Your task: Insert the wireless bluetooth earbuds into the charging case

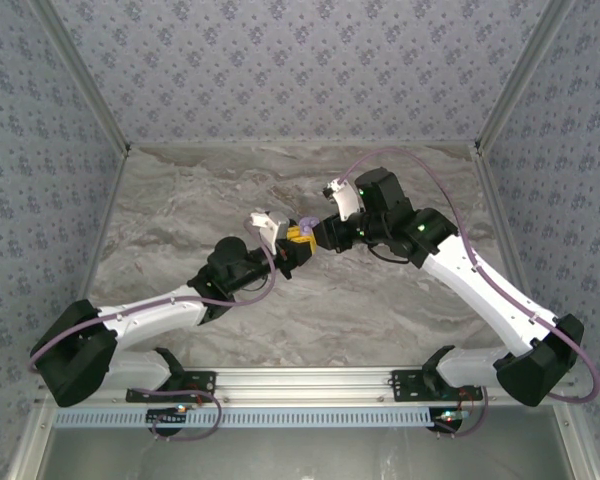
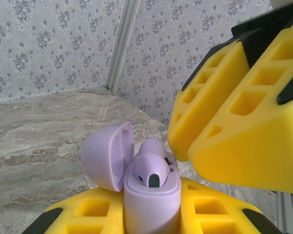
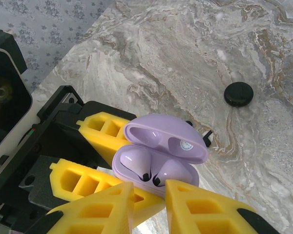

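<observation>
The charging case (image 3: 185,174) is pale lilac and held up off the table with its lid (image 3: 166,137) hinged open. My left gripper (image 2: 151,214) is shut on its lower body, a yellow finger on each side. Two lilac earbuds with dark tips (image 3: 135,161) (image 3: 174,171) sit side by side in the case's wells; the nearer one (image 2: 149,168) also shows in the left wrist view. My right gripper (image 3: 149,204) hovers just over the case's open top, its jaws a narrow gap apart with nothing between them. From above, the case (image 1: 305,226) sits where both grippers meet mid-table.
A small round black disc (image 3: 238,93) lies flat on the marble table (image 3: 195,58), beyond the case. Patterned walls close in the back and both sides. The two arms (image 1: 150,315) (image 1: 480,280) angle in from the near corners.
</observation>
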Robot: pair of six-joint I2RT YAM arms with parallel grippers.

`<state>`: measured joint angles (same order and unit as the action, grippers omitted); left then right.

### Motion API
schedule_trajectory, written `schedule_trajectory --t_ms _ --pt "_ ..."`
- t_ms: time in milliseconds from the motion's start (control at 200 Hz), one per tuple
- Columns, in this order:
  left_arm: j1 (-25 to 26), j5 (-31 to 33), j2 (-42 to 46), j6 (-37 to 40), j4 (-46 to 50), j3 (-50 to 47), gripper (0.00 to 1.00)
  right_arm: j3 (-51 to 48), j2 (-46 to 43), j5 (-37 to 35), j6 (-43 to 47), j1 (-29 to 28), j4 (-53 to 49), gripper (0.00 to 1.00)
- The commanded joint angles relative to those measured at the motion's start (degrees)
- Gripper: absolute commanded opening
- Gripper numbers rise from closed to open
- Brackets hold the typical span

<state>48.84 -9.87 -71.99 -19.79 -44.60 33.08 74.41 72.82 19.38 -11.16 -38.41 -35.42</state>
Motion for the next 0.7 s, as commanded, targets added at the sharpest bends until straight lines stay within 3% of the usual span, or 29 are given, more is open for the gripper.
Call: schedule_trajectory --t_ms 0,415,695 --pt "0.65 -1.13 1.42 1.34 -0.05 1.37 0.23 1.48 0.40 0.98 -0.77 -0.53 0.26 0.26" --pt "0.73 -0.92 1.76 1.54 2.54 1.70 0.23 0.16 -2.63 -5.47 -2.43 1.79 0.53 0.30" --pt "0.67 -9.02 0.74 1.21 0.00 2.31 0.24 -2.13 -1.68 1.84 -3.10 9.09 -0.91 0.28"
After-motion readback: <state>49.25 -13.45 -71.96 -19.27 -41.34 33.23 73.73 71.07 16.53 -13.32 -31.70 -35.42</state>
